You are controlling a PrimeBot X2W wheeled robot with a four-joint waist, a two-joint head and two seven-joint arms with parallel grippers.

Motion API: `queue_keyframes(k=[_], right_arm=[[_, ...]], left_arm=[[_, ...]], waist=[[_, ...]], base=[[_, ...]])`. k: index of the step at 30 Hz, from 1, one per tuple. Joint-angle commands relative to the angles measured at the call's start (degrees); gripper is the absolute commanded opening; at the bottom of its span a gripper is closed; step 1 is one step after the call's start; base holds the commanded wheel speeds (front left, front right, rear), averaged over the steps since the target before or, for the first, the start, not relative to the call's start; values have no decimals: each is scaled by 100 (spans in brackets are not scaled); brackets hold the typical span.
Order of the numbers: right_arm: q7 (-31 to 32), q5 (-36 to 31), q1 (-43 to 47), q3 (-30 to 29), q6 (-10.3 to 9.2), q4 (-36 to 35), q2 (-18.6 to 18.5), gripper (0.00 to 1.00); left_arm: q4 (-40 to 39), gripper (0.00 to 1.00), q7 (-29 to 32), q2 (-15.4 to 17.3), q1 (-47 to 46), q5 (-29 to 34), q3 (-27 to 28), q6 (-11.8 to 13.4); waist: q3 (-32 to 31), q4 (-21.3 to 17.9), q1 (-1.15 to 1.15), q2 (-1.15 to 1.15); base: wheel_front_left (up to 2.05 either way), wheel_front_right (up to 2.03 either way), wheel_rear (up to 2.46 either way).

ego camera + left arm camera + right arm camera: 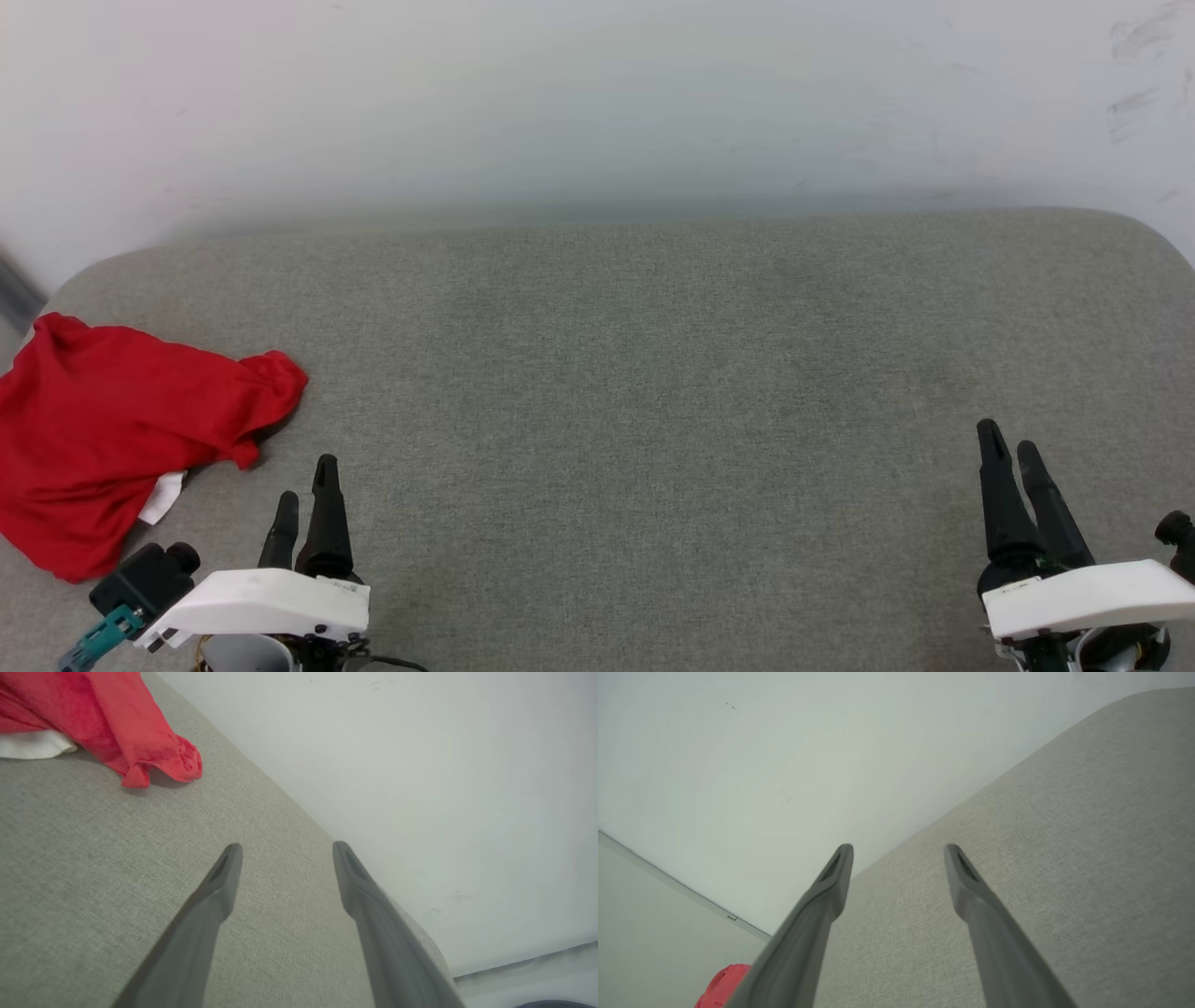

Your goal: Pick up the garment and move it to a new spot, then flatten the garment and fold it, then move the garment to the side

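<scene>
**A:** Head view first: where did the garment lie?

**B:** One crumpled garment (112, 439) sat at the grey cushion's (653, 373) left edge. It was just left of the left gripper (306, 481) without touching it, and well apart from the right gripper (1006, 438). A red lobe pointed right. I couldn't tell its long axis.

**A:** Left wrist view?

**B:** The garment (117, 723) lay upper left, beyond two parted, empty fingers.

**A:** Right wrist?

**B:** Two fingers were spread, holding nothing, with a red scrap at bottom left.

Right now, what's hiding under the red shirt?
A white bit of cloth pokes out from under the red shirt, which lies on the grey cushion. Anything else underneath is covered.
</scene>
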Motion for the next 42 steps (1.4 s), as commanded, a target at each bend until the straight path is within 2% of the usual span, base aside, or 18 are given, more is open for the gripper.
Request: queue_keyframes(k=[1, 22, 42], right_arm=[[-55, -194, 6, 17, 11, -133, -6, 100], [-418, -1897, 191, 87, 12, -510, -4, 100], [-707, -3178, 376, 145, 13, -708, -2, 100]], left_arm=[[-125, 100, -61, 24, -16, 186, -18, 42], [-435, 100, -423, 27, 166, 1826, -228, 407], [-616, 100, -712, 57, 354, 3084, -466, 503]], waist=[[-1, 0, 0, 0], [-2, 7, 0, 0], [-4, 39, 0, 0]], base=[[0, 0, 0], [0, 0, 0], [0, 0, 0]])
